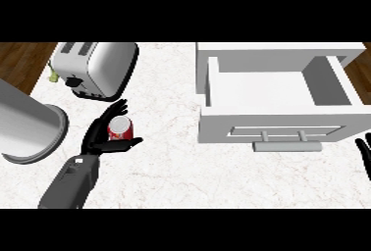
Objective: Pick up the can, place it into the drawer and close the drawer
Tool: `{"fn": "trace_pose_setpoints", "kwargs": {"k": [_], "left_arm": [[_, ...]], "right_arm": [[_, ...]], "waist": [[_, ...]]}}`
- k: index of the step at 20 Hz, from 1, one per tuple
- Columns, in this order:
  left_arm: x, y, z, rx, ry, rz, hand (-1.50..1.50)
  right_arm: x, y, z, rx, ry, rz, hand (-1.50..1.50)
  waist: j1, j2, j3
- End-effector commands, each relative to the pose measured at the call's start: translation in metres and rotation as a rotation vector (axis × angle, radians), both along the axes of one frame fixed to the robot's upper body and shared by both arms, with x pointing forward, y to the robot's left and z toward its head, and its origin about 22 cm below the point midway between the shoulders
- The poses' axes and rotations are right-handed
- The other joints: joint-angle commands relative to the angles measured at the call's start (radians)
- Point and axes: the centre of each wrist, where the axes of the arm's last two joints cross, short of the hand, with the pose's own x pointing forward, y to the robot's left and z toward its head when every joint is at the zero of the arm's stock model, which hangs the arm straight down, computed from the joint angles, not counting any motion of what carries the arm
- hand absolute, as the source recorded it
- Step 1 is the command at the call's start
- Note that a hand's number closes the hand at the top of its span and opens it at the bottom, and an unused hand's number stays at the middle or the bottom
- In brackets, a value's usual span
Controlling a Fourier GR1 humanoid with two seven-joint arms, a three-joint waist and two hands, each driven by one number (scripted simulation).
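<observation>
Silver metal toaster (pixel 95 68) at rear left of white marble bench (pixel 167 166); grey metal cylindrical pot (pixel 29 130) at left edge, in front of it. White open drawer (pixel 279 93) at right. Red can (pixel 120 128) centre-left, well apart from drawer, between thumb and fingers (pixel 116 110) of black left hand (pixel 98 138).

Right robot hand (pixel 364 159) and grey vessel (pixel 22 110) half beyond the view's edges.

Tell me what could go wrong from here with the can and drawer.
The red can with a silver top sits between the black left hand's thumb and straight fingers, so it may tip when they close. The carry crosses to the open white drawer, whose front wall the can could clip.
</observation>
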Motion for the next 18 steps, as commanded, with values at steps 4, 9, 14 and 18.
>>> {"fn": "trace_pose_setpoints", "kwargs": {"k": [4,9,14,18], "left_arm": [[0.013,-0.024,0.005,-0.051,-0.033,-0.035,1.5],[0.011,-0.031,0.01,-0.097,-0.028,-0.086,1.5],[-0.005,0.007,0.008,-0.102,-0.056,0.21,1.5],[-0.006,0.022,0.03,-0.126,-0.082,0.233,1.5]], "right_arm": [[0.01,-0.003,-0.003,0.003,0.003,-0.002,-1.5],[0.008,0.006,0.003,-0.001,-0.017,-0.008,-1.5],[-0.011,-0.003,0.005,0.0,-0.011,-0.017,-1.5],[0.002,-0.012,0.012,0.01,-0.015,-0.023,-1.5]], "waist": [[0.0,0.001,0.0],[0.006,-0.001,0.0],[0.011,-0.004,0.001],[0.012,-0.003,0.001]]}}
